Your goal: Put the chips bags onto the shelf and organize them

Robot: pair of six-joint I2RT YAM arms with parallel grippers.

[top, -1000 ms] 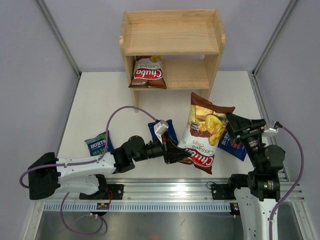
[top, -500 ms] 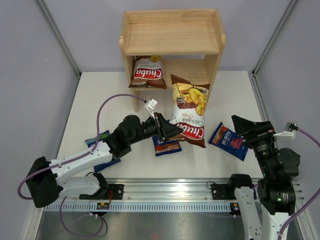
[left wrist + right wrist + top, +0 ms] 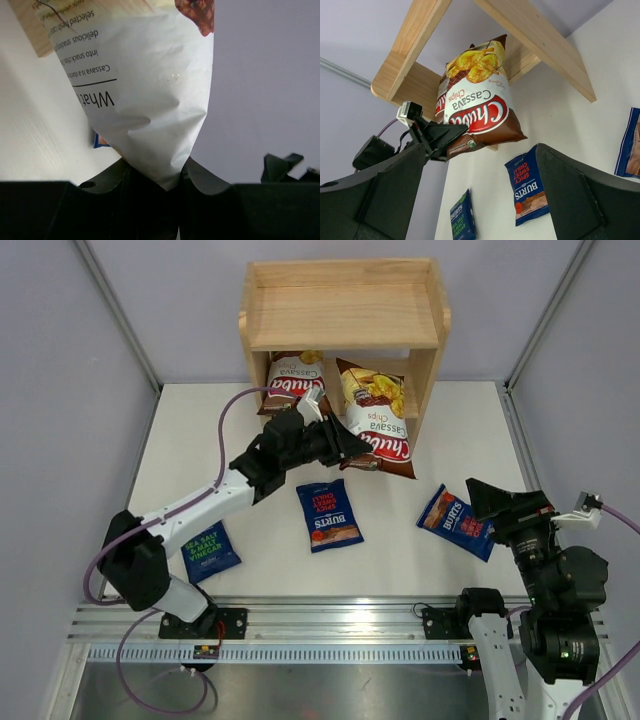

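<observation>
A brown Chuba chips bag (image 3: 377,418) hangs tilted above the table, its top end at the right half of the shelf's (image 3: 345,315) lower tier. My left gripper (image 3: 343,448) is shut on the bag's bottom corner (image 3: 167,175); the right wrist view shows the bag (image 3: 477,107) and that gripper (image 3: 440,140). A second Chuba bag (image 3: 295,382) leans in the left half of the lower tier. Three blue Burts bags lie flat on the table: middle (image 3: 328,515), right (image 3: 457,522), left (image 3: 209,550). My right gripper (image 3: 492,500) is open and empty at the near right (image 3: 481,150).
The shelf's top tier, with its raised rim, holds nothing. The shelf's right side panel (image 3: 428,370) stands just right of the held bag. Grey enclosure walls ring the white table (image 3: 200,440). The right Burts bag lies just left of my right gripper.
My left arm swung the Chuba bag from the table's front middle up to the shelf's lower tier. My right gripper opened wider and drew back to the near right.
</observation>
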